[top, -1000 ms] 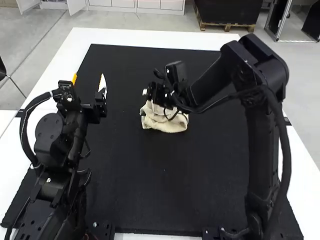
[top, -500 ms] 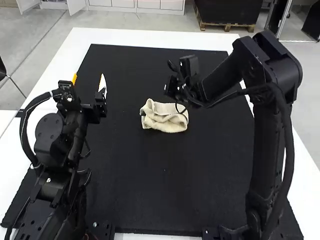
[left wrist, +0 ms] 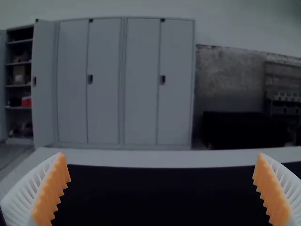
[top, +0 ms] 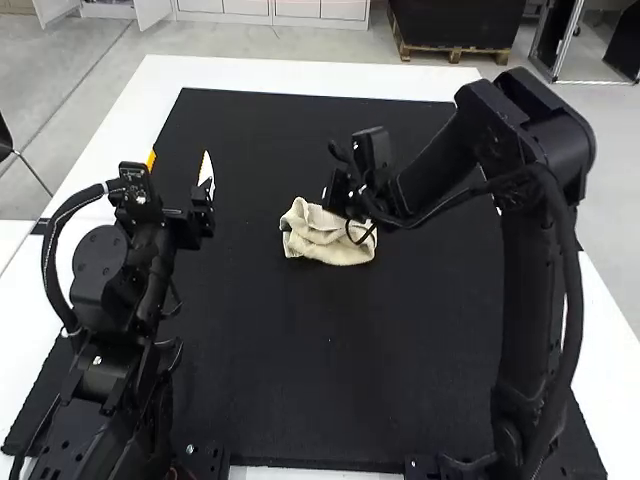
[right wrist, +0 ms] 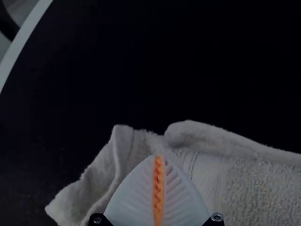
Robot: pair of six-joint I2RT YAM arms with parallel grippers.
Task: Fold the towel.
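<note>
Nearest, starting from the open stretch of mat (top: 330, 360), find the towel (top: 322, 240) near the middle, lying in a small, rough bundle. Folded over on itself, with uneven layers; too crumpled for a sure count of folds. At one end, note a loose corner (right wrist: 70, 202), sticking out past the rest, and along one side a raised edge (right wrist: 202, 132).

Just beyond, over the far part of the towel, see the right gripper (right wrist: 159, 162): narrow, closed right up, with nothing visible in its grasp. Touching the towel or just above it, cannot tell.

Farther off, toward the left and well apart from the towel, see the left gripper (top: 178, 165): wide, empty, pointed toward the far side of the table (top: 300, 78).

Judging by the bundle, probably late in the folding, at tidying or pressing down rather than at a first fold. Next, press gently on the upper layer, or open slightly, pinch the loose corner alone and tuck it in. Beware of catching several layers together and dragging the whole bundle askew.
</note>
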